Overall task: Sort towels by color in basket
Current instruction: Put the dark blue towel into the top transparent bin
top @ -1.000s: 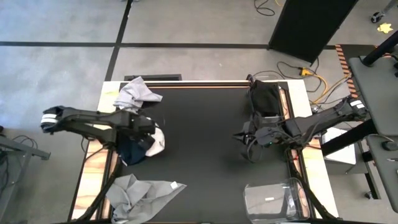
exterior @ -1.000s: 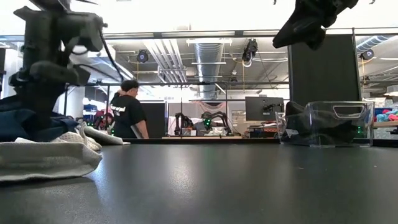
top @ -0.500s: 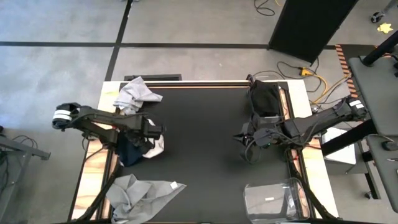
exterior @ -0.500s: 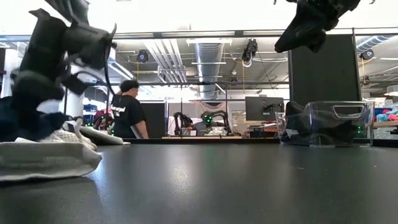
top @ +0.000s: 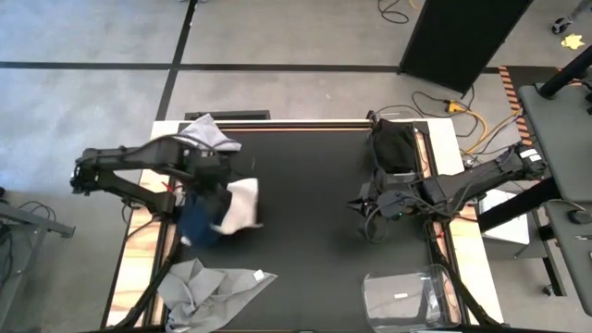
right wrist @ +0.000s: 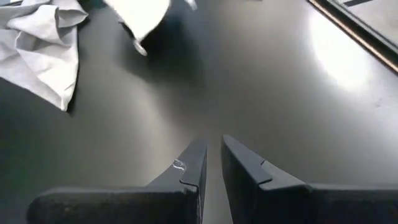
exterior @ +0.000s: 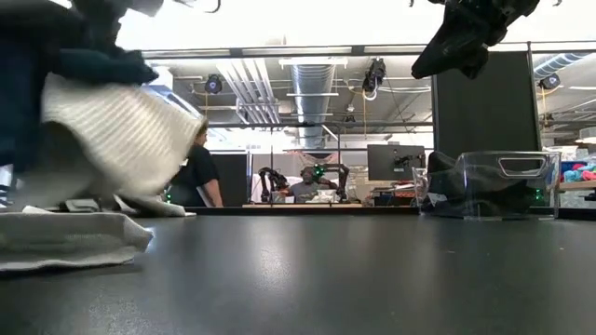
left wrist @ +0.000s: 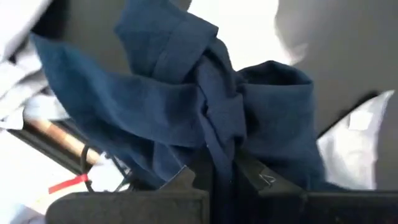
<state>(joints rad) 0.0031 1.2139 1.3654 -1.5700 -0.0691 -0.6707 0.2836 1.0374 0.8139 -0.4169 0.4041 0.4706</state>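
Lifting the crumpled dark navy towel (left wrist: 205, 112) off the table's left edge, my left gripper (left wrist: 214, 177) is clamped on its folds. A white ribbed cloth (top: 239, 204) seems to ride along, so I should shake it loose before carrying on. My right gripper (right wrist: 211, 163) hovers near the right edge, nearly closed and empty.

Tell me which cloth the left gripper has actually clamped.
The dark navy blue towel, pinched in the shut left gripper. A white ribbed towel rides up with it; the two light grey towels lie crumpled on the table.
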